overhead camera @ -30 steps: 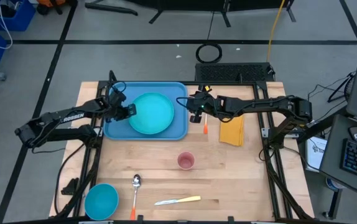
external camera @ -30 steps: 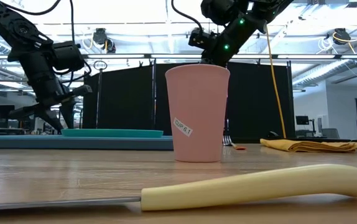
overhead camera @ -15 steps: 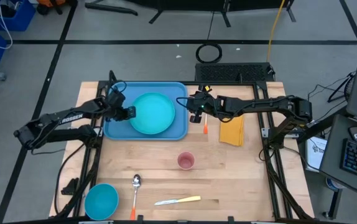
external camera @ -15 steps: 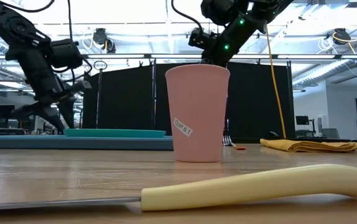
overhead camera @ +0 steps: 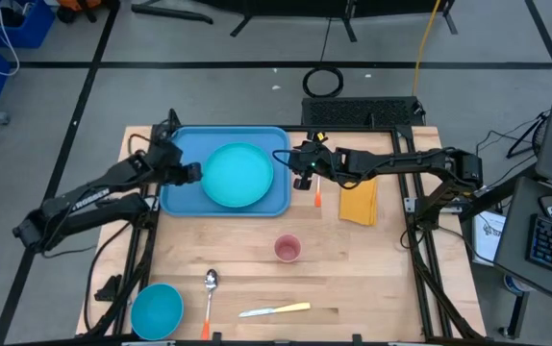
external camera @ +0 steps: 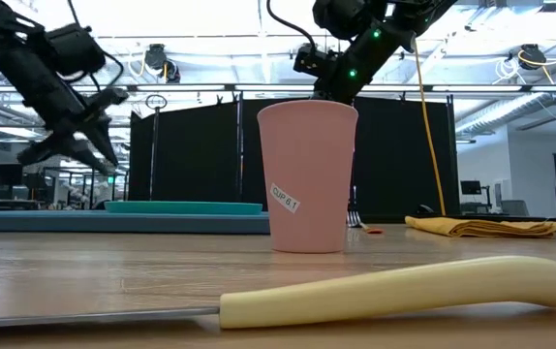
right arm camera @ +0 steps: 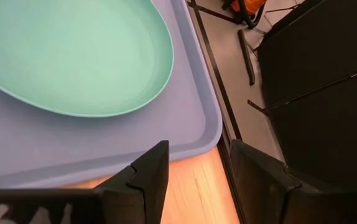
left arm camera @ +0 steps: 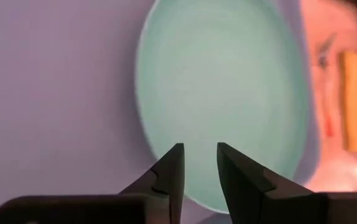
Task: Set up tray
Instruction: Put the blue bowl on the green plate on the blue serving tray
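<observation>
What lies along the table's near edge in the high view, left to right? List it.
bowl → spoon → knife

A small white sticker is sitting on the side of the pink cup (external camera: 307,174), tilted, reading what looks like "CUP 6.1". White lettering is showing on the left arm (overhead camera: 88,200) in the high view, but it cannot be read here.
</observation>
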Robot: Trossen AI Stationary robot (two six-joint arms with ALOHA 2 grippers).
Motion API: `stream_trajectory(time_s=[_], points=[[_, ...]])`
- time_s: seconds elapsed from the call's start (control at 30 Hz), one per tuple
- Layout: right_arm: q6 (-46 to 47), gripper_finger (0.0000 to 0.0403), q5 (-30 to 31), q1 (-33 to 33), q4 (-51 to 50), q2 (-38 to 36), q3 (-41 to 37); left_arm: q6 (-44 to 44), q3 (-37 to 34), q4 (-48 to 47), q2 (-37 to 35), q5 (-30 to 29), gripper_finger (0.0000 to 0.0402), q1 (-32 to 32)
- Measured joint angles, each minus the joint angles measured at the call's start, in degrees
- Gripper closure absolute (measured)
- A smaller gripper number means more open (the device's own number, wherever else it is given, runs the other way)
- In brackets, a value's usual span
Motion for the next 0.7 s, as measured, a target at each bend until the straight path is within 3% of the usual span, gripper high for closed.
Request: stream_trajectory(time_s=[0.27,0.7], points=[[0.00,0.0245,-0.02,0.02,-0.70,-1.31,-0.11,2.62,0.00,2.01,-9.96,-0.41,0.0305,-4.51],[2.74,0.0246,-3.05,3.83,-0.41,-7.29,-0.04,11.17,0.00,14.61,-22.65,-3.44,0.0305,-15.70]])
